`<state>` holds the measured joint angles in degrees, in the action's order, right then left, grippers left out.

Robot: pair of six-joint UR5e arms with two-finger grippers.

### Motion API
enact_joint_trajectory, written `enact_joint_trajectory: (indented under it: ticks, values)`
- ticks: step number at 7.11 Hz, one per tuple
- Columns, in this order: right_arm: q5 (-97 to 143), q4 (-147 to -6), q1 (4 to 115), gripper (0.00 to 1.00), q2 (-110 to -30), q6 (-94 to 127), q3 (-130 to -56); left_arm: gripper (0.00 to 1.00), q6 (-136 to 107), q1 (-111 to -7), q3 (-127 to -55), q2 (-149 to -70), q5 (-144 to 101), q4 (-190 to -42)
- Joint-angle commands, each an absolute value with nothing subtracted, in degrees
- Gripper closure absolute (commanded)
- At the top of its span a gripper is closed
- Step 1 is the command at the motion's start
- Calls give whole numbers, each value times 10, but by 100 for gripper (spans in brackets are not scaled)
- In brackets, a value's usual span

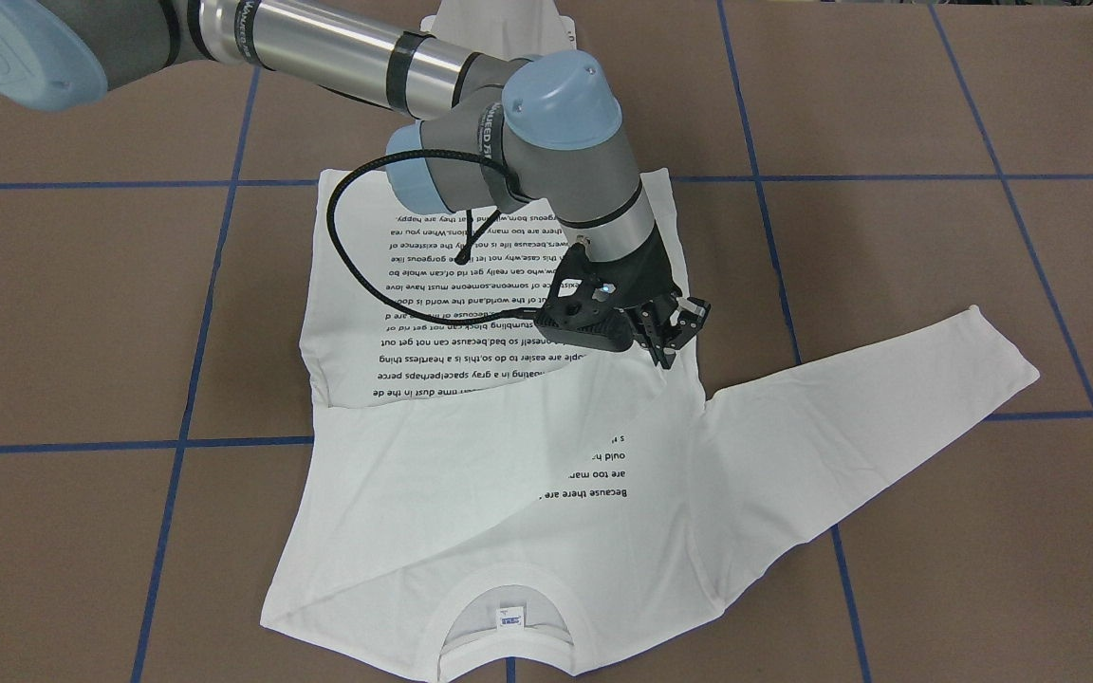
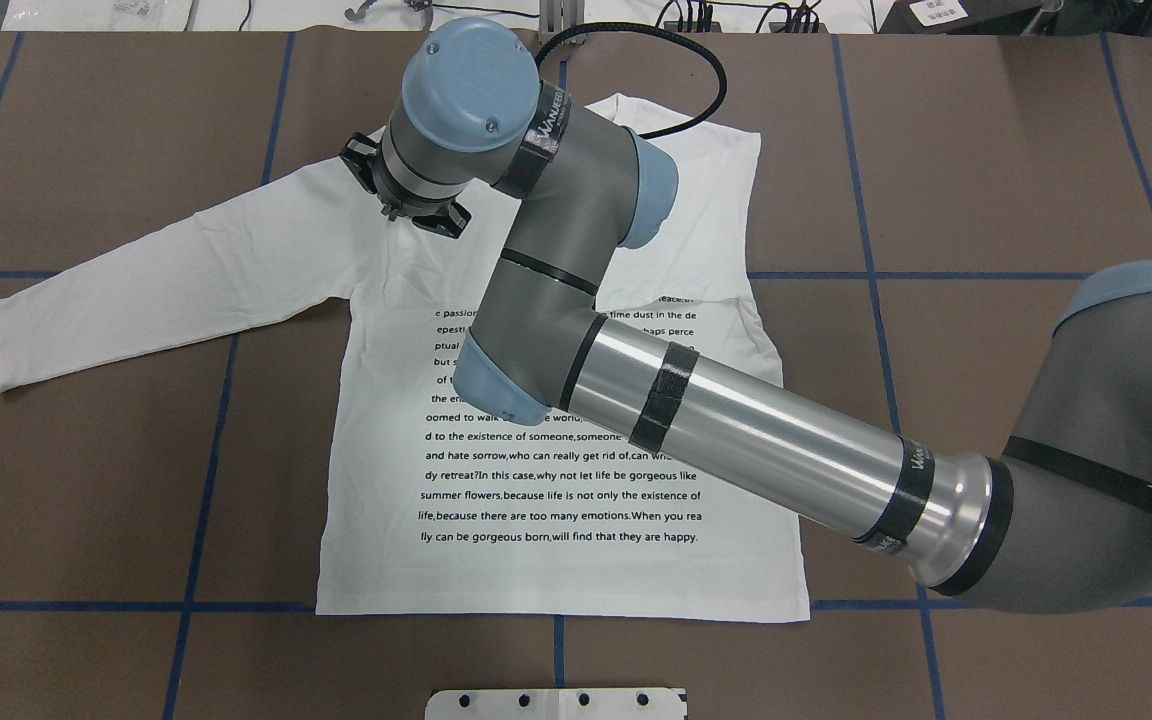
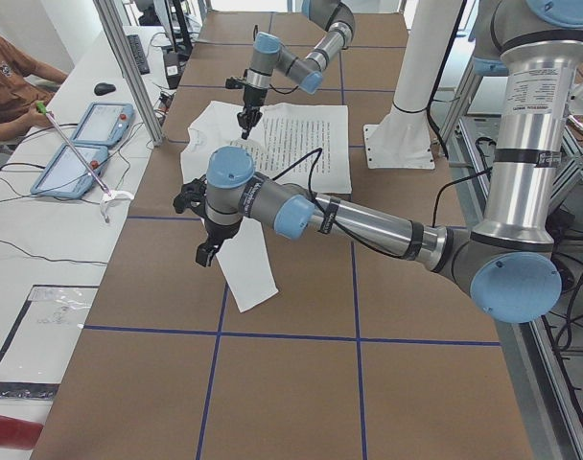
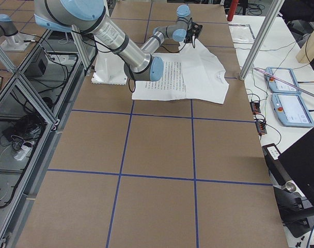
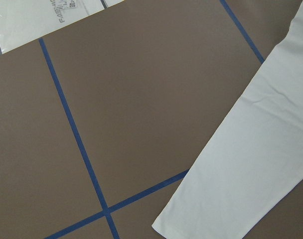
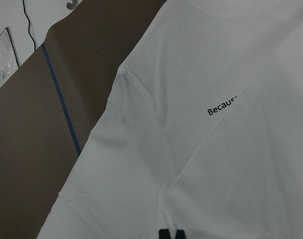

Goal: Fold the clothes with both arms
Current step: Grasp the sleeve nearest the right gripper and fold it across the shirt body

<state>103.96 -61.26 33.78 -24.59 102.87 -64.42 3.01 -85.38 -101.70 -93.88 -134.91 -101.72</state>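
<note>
The white long-sleeved cotton T-shirt (image 2: pixel 556 570) with its lines of small black print lies face up on the brown table (image 2: pixel 86 500), across the blue tape lines (image 2: pixel 86 606), its hem toward the robot and its ribbed round collar (image 1: pixel 509 579) with the small blue-white neck tag (image 1: pixel 510 618) on the far side. The sleeve on the robot's left (image 2: pixel 136 290) is stretched straight out over the table. The other sleeve (image 1: pixel 433 474) is laid slantwise across the chest and covers part of the print.

The right arm (image 2: pixel 766 430), silver tube and grey segments with light-blue joint caps, reaches across the shirt. Its black right claw (image 1: pixel 670 337) points down near the shoulder where the outstretched sleeve begins. Its fingers stand together, but I cannot tell whether they touch the cloth.

The left arm (image 3: pixel 368 225) shows well only from the table's end. Its left claw (image 3: pixel 205 251) hangs above the table by the outstretched sleeve's cuff (image 5: pixel 191 219), and its fingers stand wide apart.

A person's sleeve (image 3: pixel 4 77) shows at a side desk.
</note>
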Motion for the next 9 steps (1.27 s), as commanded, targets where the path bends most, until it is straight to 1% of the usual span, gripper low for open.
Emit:
enact_joint_trajectory:
  ticks: [1,2,4,5,6,7,8,9]
  values:
    - [1006,-613,331,23,-246,1039,-643,0,29,-849,-1004,-934,-1374,-1018]
    - [988,-613,323,3,-246,1054,-642,0,26,-833,-1003,-926,-1375,-1019]
    - [987,-613,322,2,-241,1084,-653,1,-51,-796,-994,-911,-1373,-1017]
    - [988,-614,323,2,-250,1089,-667,4,-95,-768,-981,-911,-1369,-1018]
    - [990,-613,330,1,-293,1087,-704,10,-124,-740,-961,-912,-1368,-1020]
    - [991,-613,337,1,-341,1084,-754,11,-127,-719,-919,-918,-1363,-1047]
    - [991,-613,338,1,-364,1081,-778,11,-128,-718,-857,-934,-1363,-1097]
    - [991,-615,338,1,-364,1081,-779,13,-127,-718,-780,-976,-1363,-1133]
